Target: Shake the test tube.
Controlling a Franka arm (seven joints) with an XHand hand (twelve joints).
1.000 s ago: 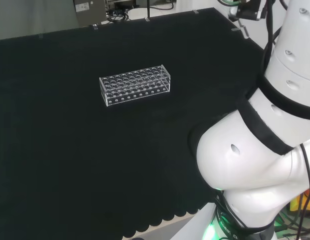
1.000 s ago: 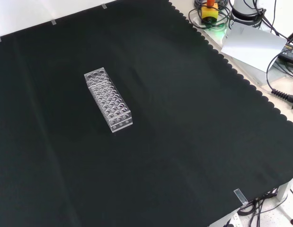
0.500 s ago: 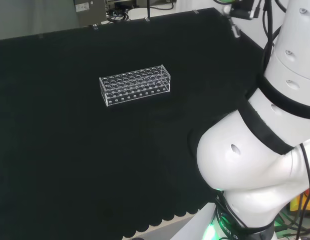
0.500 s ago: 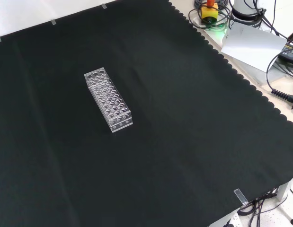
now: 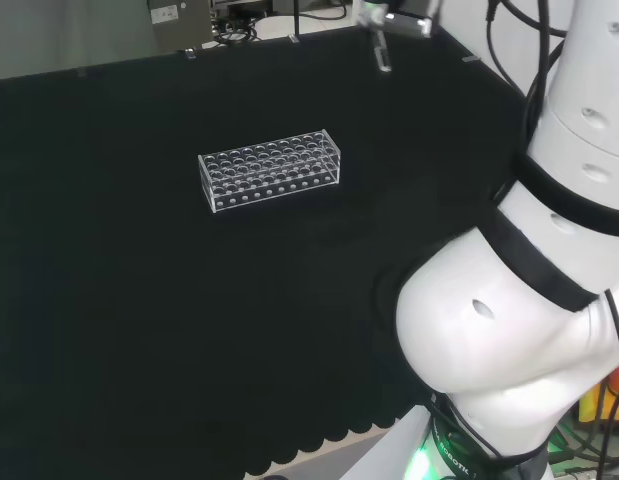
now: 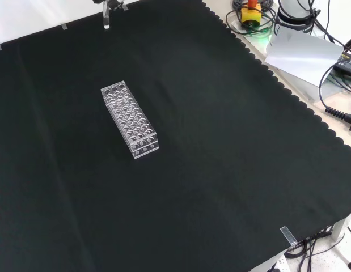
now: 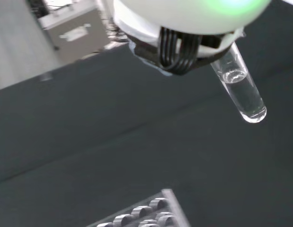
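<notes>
- The black and white hand (image 5: 404, 17) sits high at the top edge of the head view, left of the arm's big white links (image 5: 549, 300); little of it is in sight there, and in the front view a small part of it (image 6: 111, 3) shows at the top edge.
- In the wrist view the blurred white underside of the hand (image 7: 184, 19) with black cables runs across the picture, and the upper end of the tube goes up behind it; I cannot tell whether the fingers are curled round the tube or how they stand.
- The clear glass test tube with a rounded bottom (image 7: 241, 90) hangs from the hand, tilted, its closed end lowest and free in the air above the cloth; a small amount of clear liquid seems to show inside it.
- In the head view the test tube (image 5: 380, 50) juts down from the hand over the far part of the worktop; in the front view it (image 6: 106, 18) hangs near the top left edge of the cloth.
- The clear plastic tube rack with rows of round holes (image 5: 271, 170) stands on the black cloth of the worktop (image 5: 139, 330), well apart from the hand and the tube; its holes look empty.
- In the front view the rack (image 6: 130, 119) lies lengthwise left of centre, below the tube; a corner of it (image 7: 146, 213) shows in the wrist view.
</notes>
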